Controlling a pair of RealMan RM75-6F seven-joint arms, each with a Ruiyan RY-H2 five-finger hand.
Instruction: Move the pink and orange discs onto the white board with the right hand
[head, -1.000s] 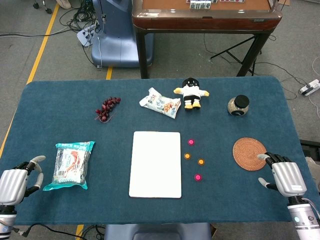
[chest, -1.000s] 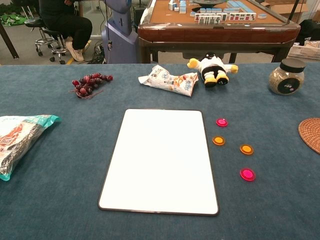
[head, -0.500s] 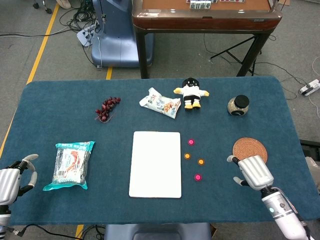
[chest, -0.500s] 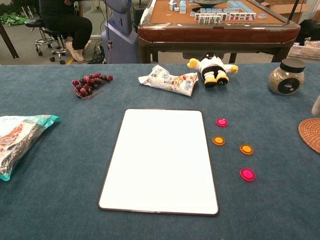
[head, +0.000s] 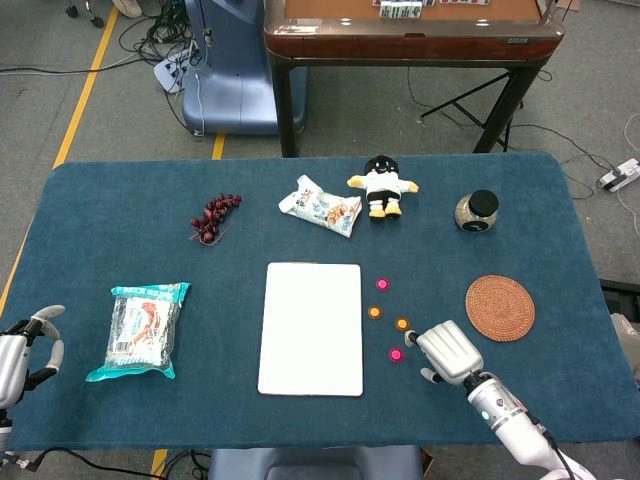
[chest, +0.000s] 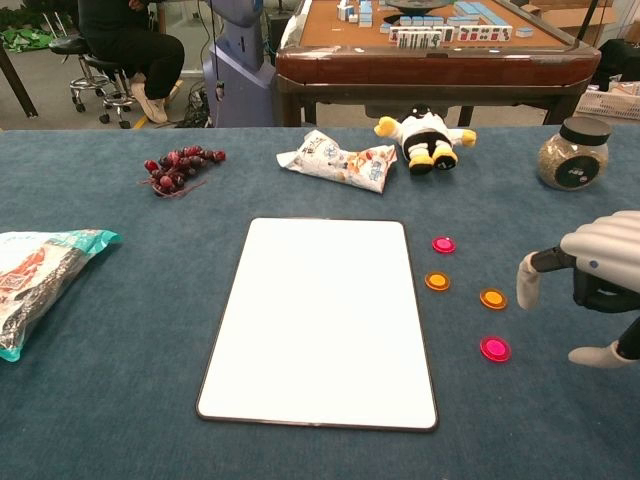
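Note:
The white board (head: 311, 327) (chest: 322, 316) lies flat at the table's middle. To its right lie two pink discs (head: 382, 284) (head: 396, 354) (chest: 444, 244) (chest: 495, 349) and two orange discs (head: 375, 312) (head: 402, 324) (chest: 437, 281) (chest: 493, 298). My right hand (head: 449, 352) (chest: 596, 272) hovers just right of the near pink and right orange discs, fingers apart and holding nothing. At the table's front left edge my left hand (head: 22, 352) is open and empty.
A woven coaster (head: 499, 307) sits right of the discs, a jar (head: 477, 211) behind it. A plush toy (head: 381, 185), snack bag (head: 320, 206) and grapes (head: 214, 217) lie at the back. A teal packet (head: 145, 329) lies left.
My right hand has moved left from the table's right edge, past the coaster, to beside the discs. My left hand has barely moved at the left edge.

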